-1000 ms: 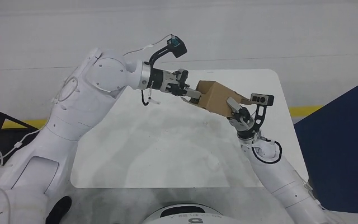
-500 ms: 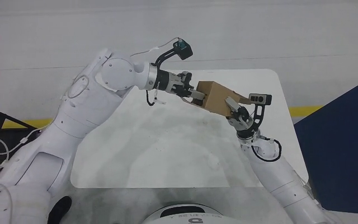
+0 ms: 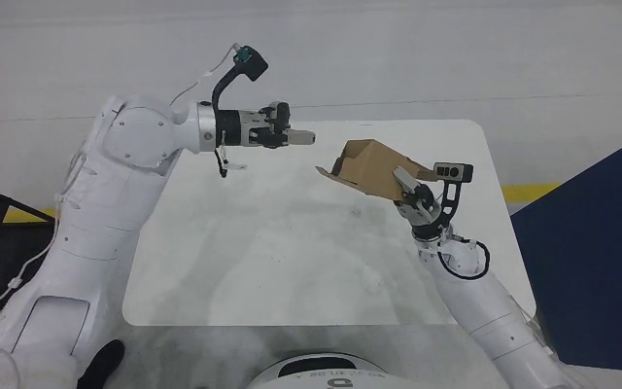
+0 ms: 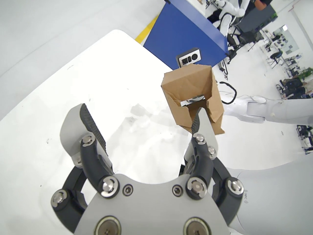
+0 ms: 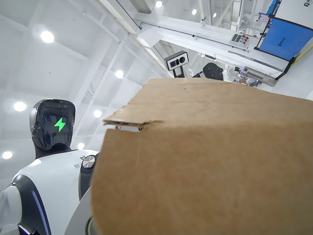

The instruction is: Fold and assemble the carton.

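A brown carton (image 3: pixel 369 167) hangs tilted above the right half of the white table (image 3: pixel 292 253), its open end facing left with loose flaps. My right gripper (image 3: pixel 408 187) is shut on the carton's right end. In the right wrist view the carton (image 5: pixel 207 152) hides the fingers. My left gripper (image 3: pixel 303 138) stands open and empty, apart from the carton, up and to the left of its open end. In the left wrist view the left gripper (image 4: pixel 143 117) is open, and beyond it the carton (image 4: pixel 193 101) shows its hollow inside.
The table's rounded far right corner (image 3: pixel 476 131) lies just behind the carton. A blue cabinet (image 4: pixel 185 32) stands off the table's right side, and a yellow floor line (image 3: pixel 530 192) runs beside it.
My left gripper has moved out from the carton's open end and pulled back to the left and away. The right gripper has kept the carton nearly still.
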You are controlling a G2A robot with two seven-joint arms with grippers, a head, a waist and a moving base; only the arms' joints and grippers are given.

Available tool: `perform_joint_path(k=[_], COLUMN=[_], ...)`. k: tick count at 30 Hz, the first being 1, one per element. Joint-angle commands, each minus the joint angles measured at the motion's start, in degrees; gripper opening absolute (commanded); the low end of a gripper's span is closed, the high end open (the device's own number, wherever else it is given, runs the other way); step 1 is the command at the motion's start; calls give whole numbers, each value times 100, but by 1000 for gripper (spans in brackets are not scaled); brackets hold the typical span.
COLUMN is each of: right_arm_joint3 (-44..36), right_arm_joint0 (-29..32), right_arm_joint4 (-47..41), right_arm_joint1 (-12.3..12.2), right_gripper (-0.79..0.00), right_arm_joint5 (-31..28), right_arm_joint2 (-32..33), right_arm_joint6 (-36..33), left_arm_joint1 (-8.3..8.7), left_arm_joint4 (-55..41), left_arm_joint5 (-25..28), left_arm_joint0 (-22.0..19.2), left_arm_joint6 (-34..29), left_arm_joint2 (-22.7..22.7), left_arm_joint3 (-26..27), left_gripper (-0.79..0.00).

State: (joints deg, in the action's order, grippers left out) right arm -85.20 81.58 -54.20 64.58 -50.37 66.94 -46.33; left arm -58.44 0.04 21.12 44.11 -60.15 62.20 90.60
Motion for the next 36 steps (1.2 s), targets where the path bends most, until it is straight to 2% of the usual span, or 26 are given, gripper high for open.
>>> perform_joint_path(k=[1,2,5,9,13,18,22,24,28,31,36], right_arm_joint3=[-50,-52,42,120,108,43,-7,-26,-27,-29,-28], right_arm_joint0=[10,12,-12,-51,-55,8,109,162,247,255,249], right_arm_joint4=[-100,-249,-475,-636,-581,-482,-524,-604,-742,-824,-829], right_arm_joint1=[14,24,46,81,115,147,161,163,174,192,200], right_gripper=[-785,-785,-785,-785,-785,-785,-785,-785,-785,-785,-785], right_arm_joint5=[204,309,420,504,558,601,583,588,619,668,682], right_arm_joint2=[0,-9,2,-12,-53,-67,28,84,199,232,246], right_arm_joint6=[106,60,-88,-259,-383,-444,-466,-502,-590,-645,-643], left_arm_joint1=[105,161,247,264,201,51,-72,-89,-105,-105,-104], left_arm_joint4=[-267,-462,-636,-661,-693,-805,-1027,-1239,-2317,-3186,-3211], left_arm_joint5=[189,381,892,1041,978,963,1166,1304,1731,1717,1718], left_arm_joint0=[507,806,1329,1587,1429,916,601,555,552,530,525], left_arm_joint6=[-29,-100,-399,-337,-100,73,161,103,-295,-585,-583], left_arm_joint2=[453,667,876,840,537,-61,-460,-501,-514,-462,-445], left_arm_joint3=[236,364,625,743,685,327,-8,-167,-543,-941,-986], left_gripper=[0,0,0,0,0,0,0,0,0,0,0])
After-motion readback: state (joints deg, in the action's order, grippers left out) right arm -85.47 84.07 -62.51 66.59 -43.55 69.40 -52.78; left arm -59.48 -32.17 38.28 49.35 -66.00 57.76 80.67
